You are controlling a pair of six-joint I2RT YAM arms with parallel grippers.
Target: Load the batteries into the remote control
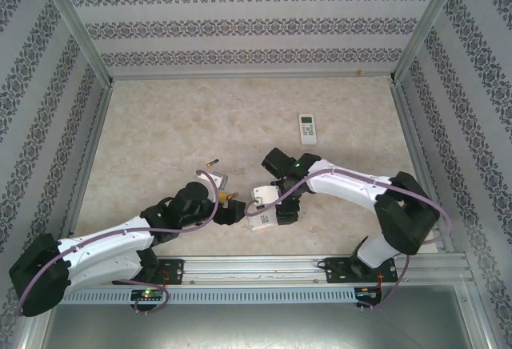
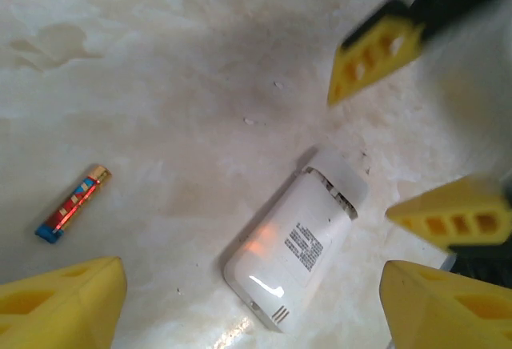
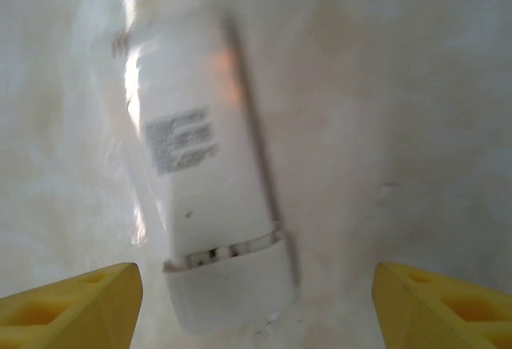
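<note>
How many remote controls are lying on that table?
2. The far remote lies buttons up at the far right of the table. The near remote lies label side up at the near middle. Another could be hidden.

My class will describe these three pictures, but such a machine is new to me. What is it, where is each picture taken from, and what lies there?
Two robot arms stand at the near edge of a table. One picture looks down from above; the others come from a camera on each wrist. The left end effector and the right end effector, both yellow-fingered, are open and hold nothing. Under them lies a white remote, back up. A small battery lies nearby; a second remote lies farther off.
</note>
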